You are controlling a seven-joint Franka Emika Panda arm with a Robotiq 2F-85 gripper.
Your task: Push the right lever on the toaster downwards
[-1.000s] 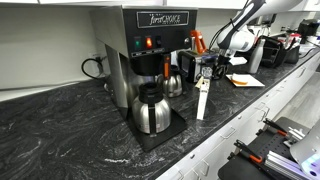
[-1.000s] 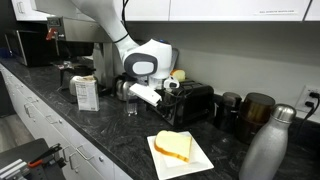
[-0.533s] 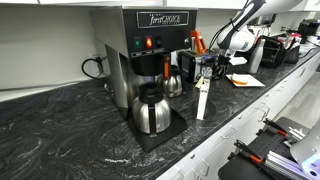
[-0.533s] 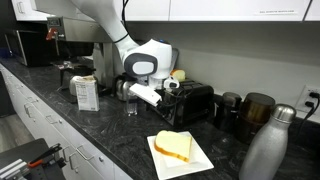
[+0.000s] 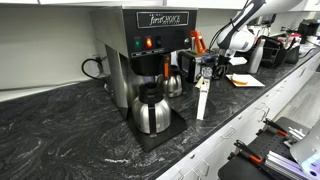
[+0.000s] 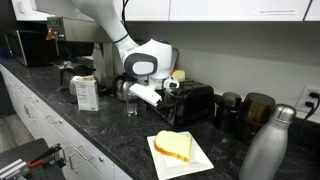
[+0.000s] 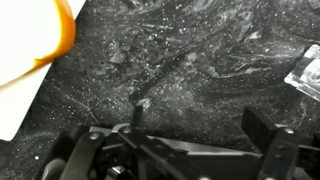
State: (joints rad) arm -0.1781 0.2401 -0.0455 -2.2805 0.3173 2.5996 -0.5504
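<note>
The toaster [image 6: 193, 103] is a small dark and silver box on the black stone counter; in an exterior view it sits behind the coffee brewer [image 5: 190, 66]. My gripper [image 6: 166, 89] hangs at the toaster's end nearest the arm, low beside it, and also shows in an exterior view [image 5: 210, 66]. In the wrist view the gripper [image 7: 200, 125] is open and empty, with its fingers apart beside a metal edge [image 7: 190, 160] along the bottom that seems to be the toaster. I cannot make out the levers.
A white plate with toast [image 6: 180, 150] lies in front of the toaster and shows in the wrist view [image 7: 25, 60]. A drinking glass [image 6: 133, 104], a white box [image 6: 87, 93], a steel bottle [image 6: 266, 146], the coffee brewer [image 5: 150, 45] and its carafe [image 5: 152, 109] stand nearby.
</note>
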